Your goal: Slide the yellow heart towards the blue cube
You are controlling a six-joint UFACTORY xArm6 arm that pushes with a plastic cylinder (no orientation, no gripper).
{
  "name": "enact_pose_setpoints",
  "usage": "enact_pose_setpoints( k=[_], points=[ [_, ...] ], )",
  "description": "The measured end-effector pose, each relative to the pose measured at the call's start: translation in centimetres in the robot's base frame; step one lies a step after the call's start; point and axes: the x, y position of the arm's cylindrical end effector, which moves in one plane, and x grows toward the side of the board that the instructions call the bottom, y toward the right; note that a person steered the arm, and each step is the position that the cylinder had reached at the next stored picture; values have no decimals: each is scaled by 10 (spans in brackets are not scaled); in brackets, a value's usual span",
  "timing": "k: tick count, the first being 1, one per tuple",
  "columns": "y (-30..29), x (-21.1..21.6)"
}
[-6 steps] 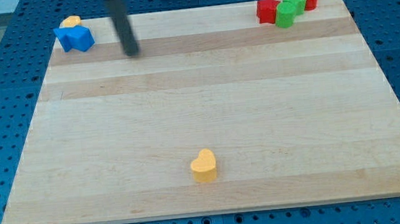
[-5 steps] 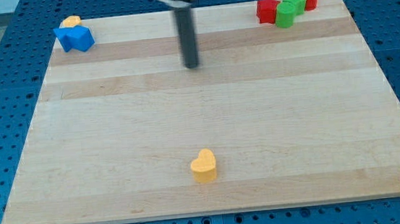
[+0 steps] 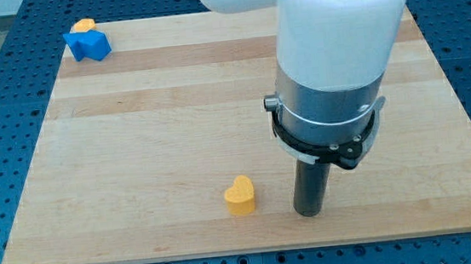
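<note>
Tip (image 3: 309,213) down on the worktop (image 3: 135,158) lower centre, just right of the yellow heart (image 3: 240,196), not touching; no claw here, nothing held; blue cube (image 3: 88,46) far upper left, so an off-centre shove could spin the heart off course.

My tip (image 3: 310,212) is planted on the wooden board (image 3: 134,149) down near the view's bottom edge, and the yellow heart (image 3: 240,195) sits just to the view's left of it with a small gap, so not touching. Way off from the tip, up in the view's top-left corner, there's the blue cube (image 3: 88,46) with a small yellow block (image 3: 83,26) tucked right behind it, shape too hidden to call. The big white and grey arm body (image 3: 339,46) fills the view's top right straight above the tip and blocks that corner of the board.
</note>
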Motion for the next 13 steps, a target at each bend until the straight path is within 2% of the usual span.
enact_pose_setpoints(
  k=[2, 3, 6, 7, 8, 10, 11, 12, 13],
  points=[
    [-53, -17],
    [-100, -21],
    [-143, 3],
    [-172, -2],
    [-193, -21],
    [-212, -120],
    [-245, -159],
    [-291, -181],
    [-299, -212]
  ],
)
